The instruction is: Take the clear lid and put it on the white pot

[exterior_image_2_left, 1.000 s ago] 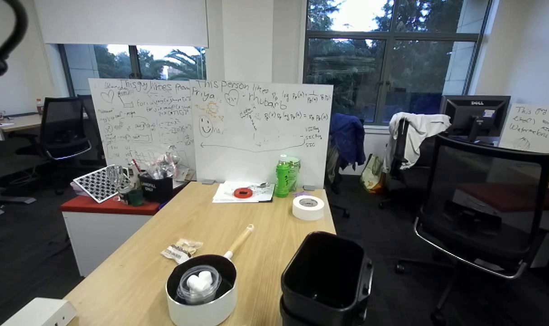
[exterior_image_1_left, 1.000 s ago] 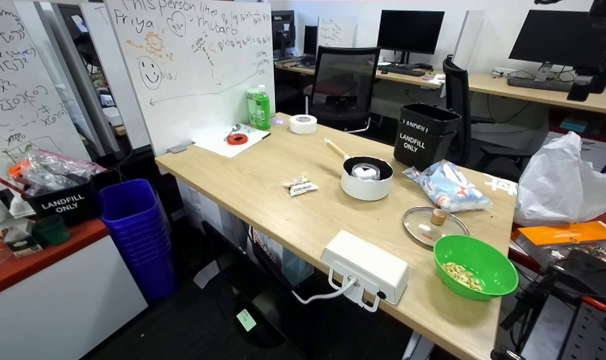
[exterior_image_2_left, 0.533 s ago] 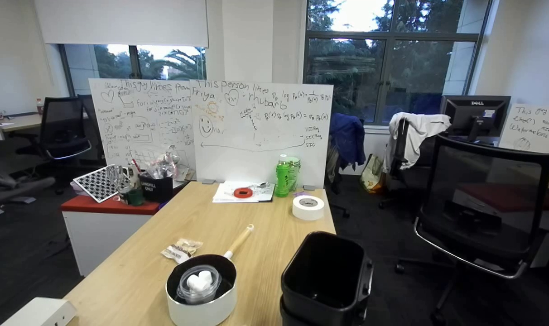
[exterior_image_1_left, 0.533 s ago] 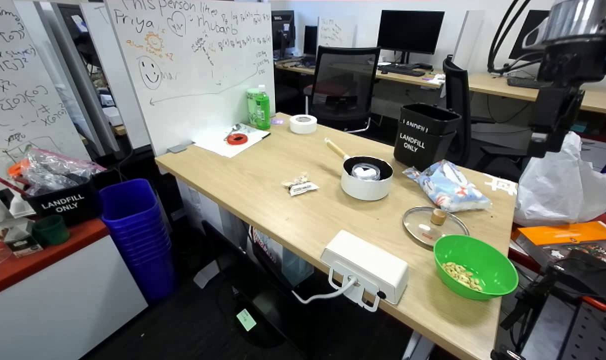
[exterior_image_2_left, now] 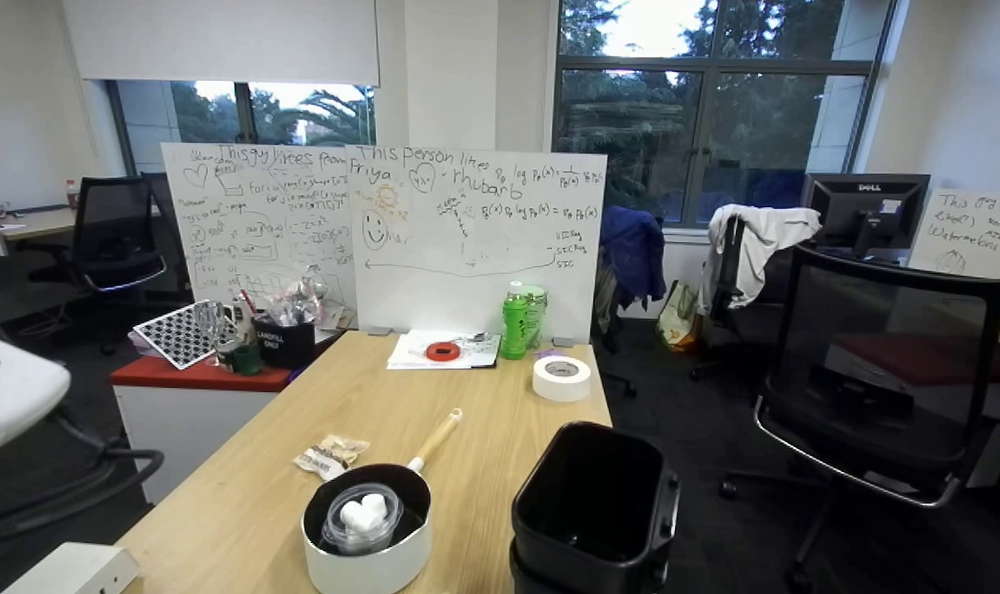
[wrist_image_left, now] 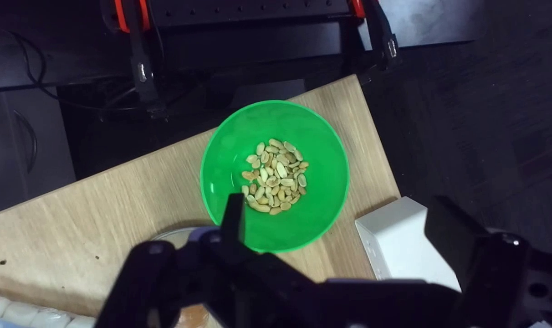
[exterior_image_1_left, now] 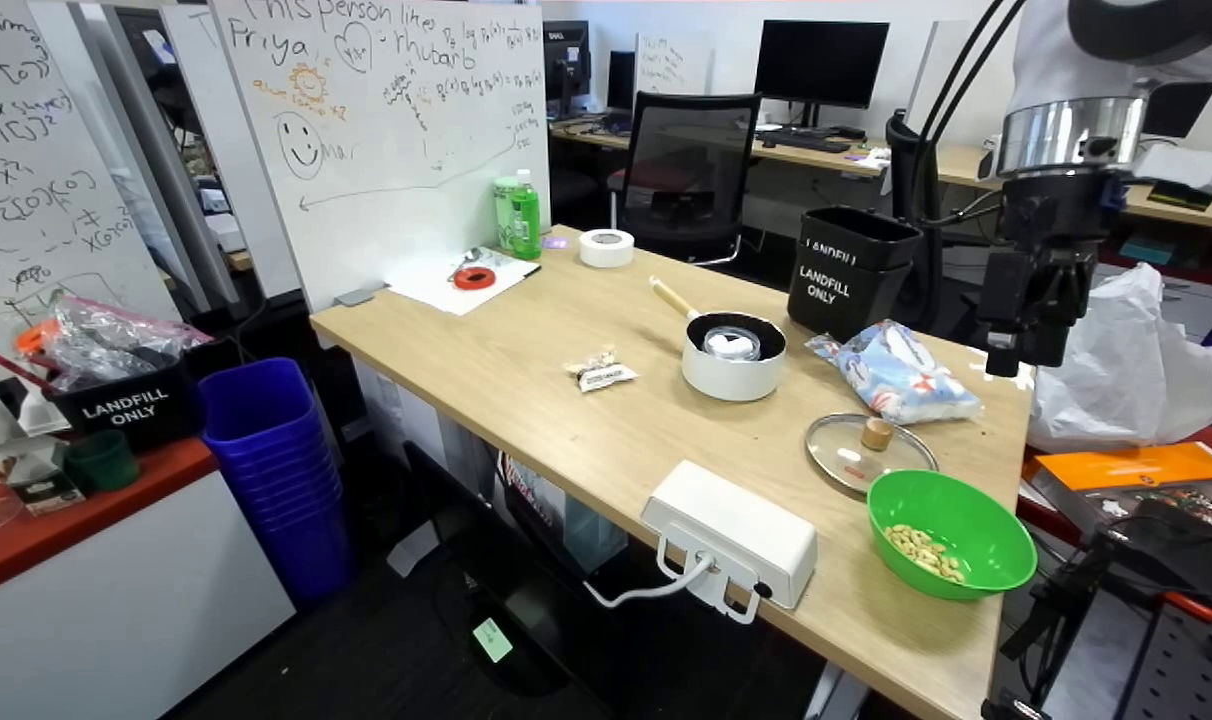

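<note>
The clear lid [exterior_image_1_left: 846, 458], a round glass disc with a thin rim and a wooden knob, lies flat on the table beside the green bowl in an exterior view. In the wrist view, my gripper mostly hides it; part of its rim [wrist_image_left: 178, 236] shows. The white pot [exterior_image_1_left: 731, 376] stands upright, with a dark inside and a pale handle; it also shows in an exterior view [exterior_image_2_left: 370, 568]. A clear container with white pieces sits in it. My gripper [exterior_image_1_left: 1024, 352] hangs above the table's right end, apart from the lid. In the wrist view, its fingers [wrist_image_left: 337, 198] are wide apart and empty.
The green bowl [exterior_image_1_left: 951, 535] of peanuts stands close against the lid. A white box [exterior_image_1_left: 731, 525] with a cable sits on the table edge. A blue patterned bag [exterior_image_1_left: 901, 375] and black bins [exterior_image_1_left: 851, 275] stand near the pot. A small packet [exterior_image_1_left: 601, 372] lies left of the pot.
My arm has come into the exterior view from the upper right and moved left and down toward the table's right end. The lid, pot and bowl have not moved.
</note>
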{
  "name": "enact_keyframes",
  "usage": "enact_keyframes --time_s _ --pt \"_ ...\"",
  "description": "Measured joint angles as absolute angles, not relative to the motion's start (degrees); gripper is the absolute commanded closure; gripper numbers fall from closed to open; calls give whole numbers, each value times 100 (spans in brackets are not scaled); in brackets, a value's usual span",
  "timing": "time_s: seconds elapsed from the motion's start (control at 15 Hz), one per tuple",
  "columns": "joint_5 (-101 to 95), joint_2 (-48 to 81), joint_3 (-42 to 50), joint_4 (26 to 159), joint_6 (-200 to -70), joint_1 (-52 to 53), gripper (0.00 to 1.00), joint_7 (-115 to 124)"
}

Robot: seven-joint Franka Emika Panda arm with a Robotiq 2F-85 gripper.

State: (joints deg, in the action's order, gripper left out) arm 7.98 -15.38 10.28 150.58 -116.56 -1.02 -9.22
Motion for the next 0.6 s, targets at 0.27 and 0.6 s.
enact_keyframes --time_s 0.27,0.6 --pt "803 -1548 1014 15052 -11667 -108 0 -915" --pt "1376 -1215 897 15234 -12700 -94 0 -919"
